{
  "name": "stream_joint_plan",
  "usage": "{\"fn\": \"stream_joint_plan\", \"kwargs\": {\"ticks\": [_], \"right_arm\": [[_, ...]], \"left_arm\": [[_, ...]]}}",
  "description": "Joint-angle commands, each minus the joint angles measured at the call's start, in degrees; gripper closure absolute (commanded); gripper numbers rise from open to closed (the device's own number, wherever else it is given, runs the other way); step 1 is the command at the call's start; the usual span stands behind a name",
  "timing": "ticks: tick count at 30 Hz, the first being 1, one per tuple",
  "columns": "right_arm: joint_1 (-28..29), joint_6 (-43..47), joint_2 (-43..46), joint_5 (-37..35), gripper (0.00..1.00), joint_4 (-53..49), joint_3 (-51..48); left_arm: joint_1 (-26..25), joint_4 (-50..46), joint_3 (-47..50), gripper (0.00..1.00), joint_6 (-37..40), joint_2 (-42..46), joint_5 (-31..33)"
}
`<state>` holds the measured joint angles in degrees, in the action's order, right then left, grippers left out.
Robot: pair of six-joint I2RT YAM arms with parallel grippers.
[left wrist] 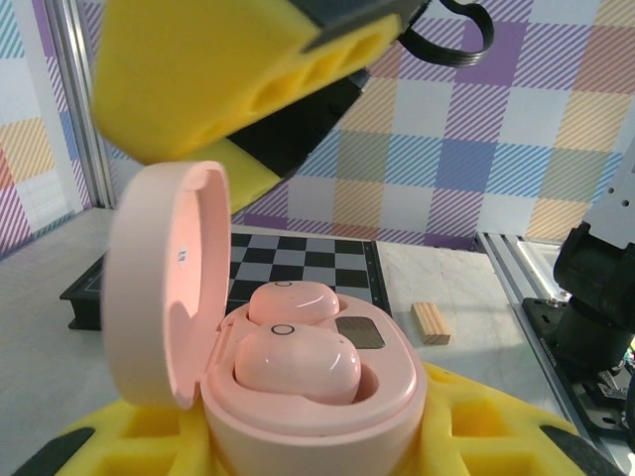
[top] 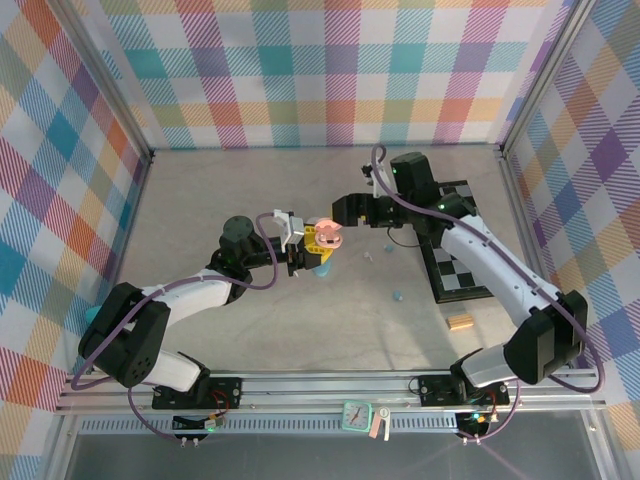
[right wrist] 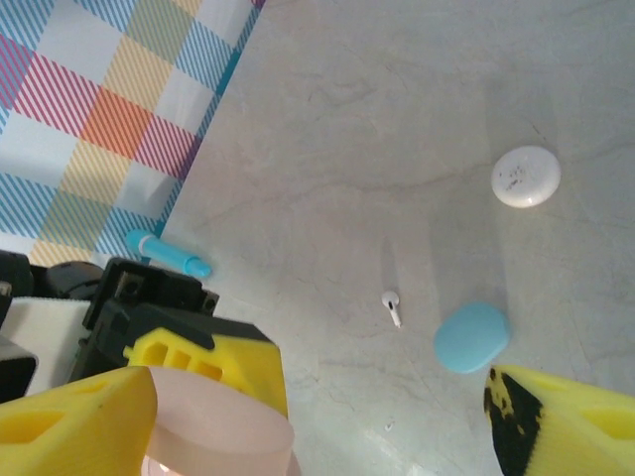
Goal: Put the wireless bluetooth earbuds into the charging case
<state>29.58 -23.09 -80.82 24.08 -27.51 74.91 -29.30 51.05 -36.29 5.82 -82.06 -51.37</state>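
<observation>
A grey stone-look table is sitting inside plaid walls. From the top camera, the left gripper [top: 308,250] is clamping the open pink charging case [top: 328,238] near the table's middle, and the right gripper [top: 338,222] is hanging at the case's 1 o'clock. A chessboard [top: 462,262] is lying at 3 o'clock of the case, a wooden block [top: 459,321] at 4 o'clock, and a light blue earbud [top: 397,296] between block and case.

In the left wrist view the case is standing between that gripper's yellow fingers [left wrist: 491,436], its lid [left wrist: 159,288] swinging open toward 9 o'clock. Two pink earbuds [left wrist: 298,362] are sitting in its wells. A yellow finger of the right gripper is hovering at 12 o'clock; whether it is touching the lid I cannot tell.

In the right wrist view that gripper's fingers are spreading wide. A white earbud [right wrist: 393,307] is lying on the table, with a white case [right wrist: 526,177] at its 1 o'clock, a blue case [right wrist: 471,337] at 4 o'clock and a blue pen [right wrist: 169,255] at 9 o'clock.
</observation>
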Motion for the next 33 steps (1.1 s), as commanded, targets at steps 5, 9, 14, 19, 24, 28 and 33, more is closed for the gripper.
{"fn": "stream_joint_plan", "kwargs": {"ticks": [5, 9, 14, 19, 24, 28, 33], "right_arm": [[-0.1, 1.8, 6.9, 2.2, 0.11, 1.5, -4.5], [-0.3, -0.9, 8.4, 3.3, 0.11, 4.8, -6.1], [-2.8, -14.9, 8.2, 14.3, 0.12, 17.6, -11.4], [-3.2, -26.0, 7.0, 19.7, 0.14, 26.1, -15.2], [-3.0, -41.1, 3.2, 26.3, 0.29, 42.6, -19.8], [-2.7, -46.8, 1.7, 27.2, 0.38, 49.5, -21.7], [-2.7, -47.3, 1.9, 27.2, 0.47, 50.1, -21.9]], "left_arm": [[-0.7, 0.6, -2.5, 0.73, 1.8, 0.9, -0.2], [-0.7, 0.0, -2.6, 0.73, 2.2, 1.4, 0.2], [-0.6, 0.1, -2.6, 0.73, 2.3, 2.4, 1.5], [-0.7, 1.8, -2.2, 0.73, 2.3, 3.3, 5.0], [-0.7, 3.3, -3.3, 0.73, 2.2, 2.2, 7.2], [-0.7, 4.3, -4.1, 0.73, 2.3, 1.4, 8.3], [-0.8, 4.4, -5.2, 0.73, 1.8, 0.9, 7.2]]}}
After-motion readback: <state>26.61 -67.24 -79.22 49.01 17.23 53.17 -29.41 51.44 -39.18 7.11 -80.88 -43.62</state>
